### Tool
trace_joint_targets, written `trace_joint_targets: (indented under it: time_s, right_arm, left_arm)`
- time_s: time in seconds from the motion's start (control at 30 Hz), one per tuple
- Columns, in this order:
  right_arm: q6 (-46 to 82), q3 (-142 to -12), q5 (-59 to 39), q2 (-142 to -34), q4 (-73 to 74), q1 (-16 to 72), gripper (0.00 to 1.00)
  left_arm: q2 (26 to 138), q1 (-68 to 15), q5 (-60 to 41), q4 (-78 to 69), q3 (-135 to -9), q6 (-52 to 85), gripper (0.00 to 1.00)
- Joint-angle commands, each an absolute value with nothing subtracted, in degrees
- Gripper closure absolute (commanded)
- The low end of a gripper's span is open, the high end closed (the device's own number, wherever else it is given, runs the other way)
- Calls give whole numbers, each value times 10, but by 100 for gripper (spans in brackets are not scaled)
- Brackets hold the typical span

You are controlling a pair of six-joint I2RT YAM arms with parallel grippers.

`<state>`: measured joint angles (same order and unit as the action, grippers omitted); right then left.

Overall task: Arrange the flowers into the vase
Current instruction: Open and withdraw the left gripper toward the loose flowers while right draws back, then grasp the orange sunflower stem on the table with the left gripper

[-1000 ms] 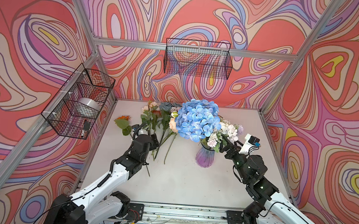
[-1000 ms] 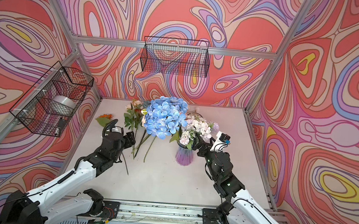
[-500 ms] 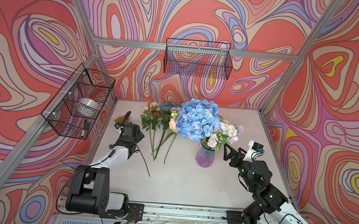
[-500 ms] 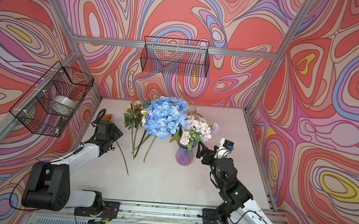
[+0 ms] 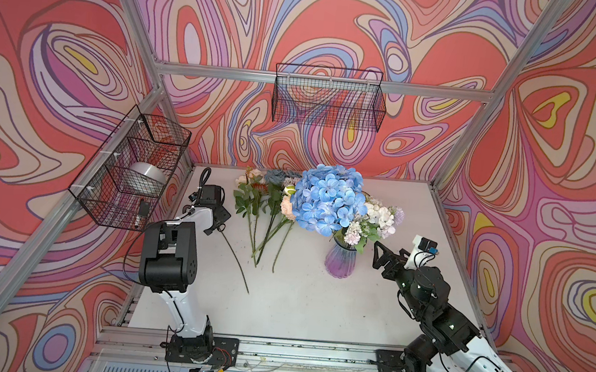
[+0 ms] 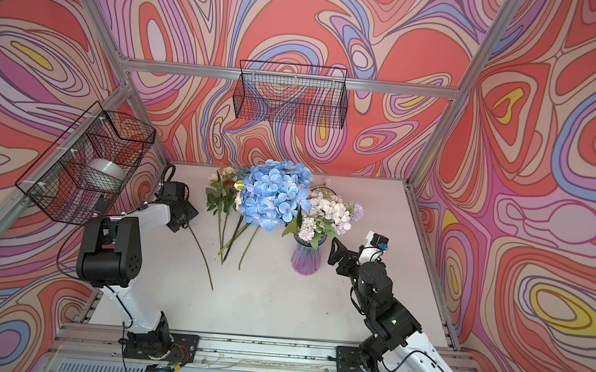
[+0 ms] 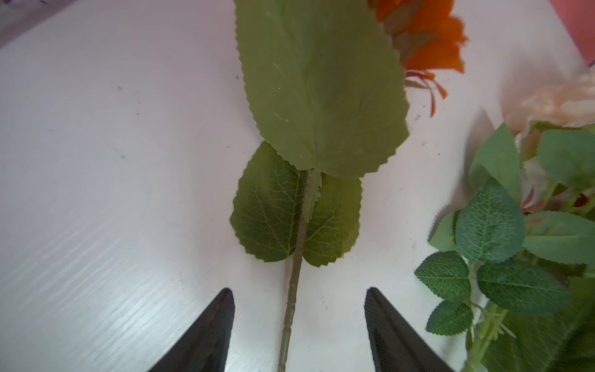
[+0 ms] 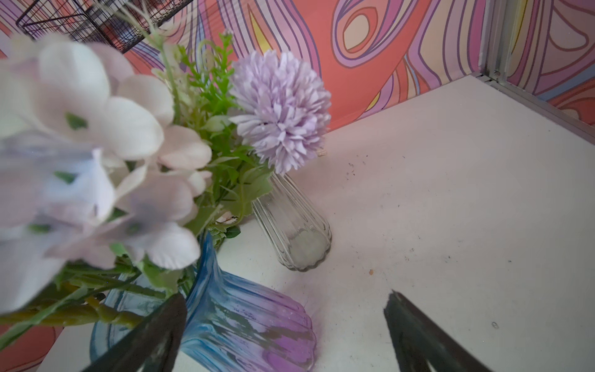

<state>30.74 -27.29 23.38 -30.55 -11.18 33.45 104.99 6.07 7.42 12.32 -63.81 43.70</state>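
A blue-to-purple ribbed glass vase (image 5: 340, 262) (image 6: 304, 261) (image 8: 251, 322) stands right of centre. It holds a blue hydrangea (image 5: 328, 197) (image 6: 273, 194), white and pale blooms (image 5: 378, 216) and a lilac pompom (image 8: 283, 109). More flowers (image 5: 265, 206) (image 6: 227, 202) lie loose on the table at its left. Farther left lies an orange sunflower (image 7: 428, 38) with a long stem (image 5: 236, 262) (image 7: 294, 290). My left gripper (image 7: 297, 291) (image 5: 220, 220) is open and straddles that stem without touching it. My right gripper (image 8: 286, 296) (image 5: 379, 254) is open beside the vase, holding nothing.
A small clear ribbed glass vase (image 8: 296, 232) stands behind the coloured one. A wire basket (image 5: 328, 97) hangs on the back wall. Another basket (image 5: 132, 168) on the left wall holds a silver roll (image 5: 146, 177). My left arm's elbow (image 5: 168, 256) stands high near the left wall.
My left arm swung from the loose stems to the far left and folded up over the sunflower stem. My right gripper drew back from the bouquet to the vase's right.
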Motion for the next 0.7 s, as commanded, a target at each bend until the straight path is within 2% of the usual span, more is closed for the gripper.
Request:
trace_joint_targets:
  time_s: [0.0, 0.07, 0.2, 0.27, 0.33, 0.5, 0.67]
  right_arm:
    - [294, -293, 248, -307, -108, 336, 2]
    - [294, -294, 248, -305, -107, 336, 2]
    - [292, -296, 254, -299, -107, 336, 2]
    - [285, -299, 257, -294, -107, 336, 2]
    - [276, -305, 261, -291, -106, 336, 2]
    - [247, -320, 265, -289, -92, 337, 2]
    - [220, -333, 254, -304, -65, 336, 2]
  left_arm:
    - [1080, 66, 57, 184, -671, 441, 37]
    - [1091, 66, 54, 195, -682, 445, 44]
    - [1108, 67, 44, 193, -686, 456, 68]
    - [1114, 68, 37, 187, -685, 460, 81]
    - [1115, 68, 35, 182, -681, 463, 100]
    - [1086, 67, 50, 181, -672, 452, 100]
    - [995, 64, 76, 166, -638, 442, 100]
